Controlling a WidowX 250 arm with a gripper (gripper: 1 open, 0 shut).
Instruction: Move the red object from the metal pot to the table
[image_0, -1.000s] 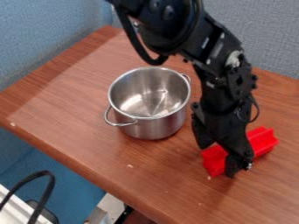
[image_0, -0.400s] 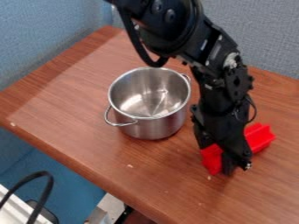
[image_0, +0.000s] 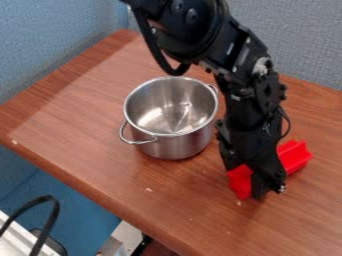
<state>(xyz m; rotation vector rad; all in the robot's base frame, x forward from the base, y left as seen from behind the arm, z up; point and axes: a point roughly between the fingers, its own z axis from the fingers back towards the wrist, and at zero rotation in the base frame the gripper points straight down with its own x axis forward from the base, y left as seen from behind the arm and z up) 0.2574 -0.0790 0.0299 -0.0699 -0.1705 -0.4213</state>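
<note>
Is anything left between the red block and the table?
Nothing visible. The red block already lies on the table, right of the pot, which looks empty. The gripper is down at the block's near end, hiding part of it.

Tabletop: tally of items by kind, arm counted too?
Metal pot: 1, nothing visible inside
Red object: 1, on the table to the right of the pot, partly hidden by the gripper
Robot arm: 1
Total: 3
</note>
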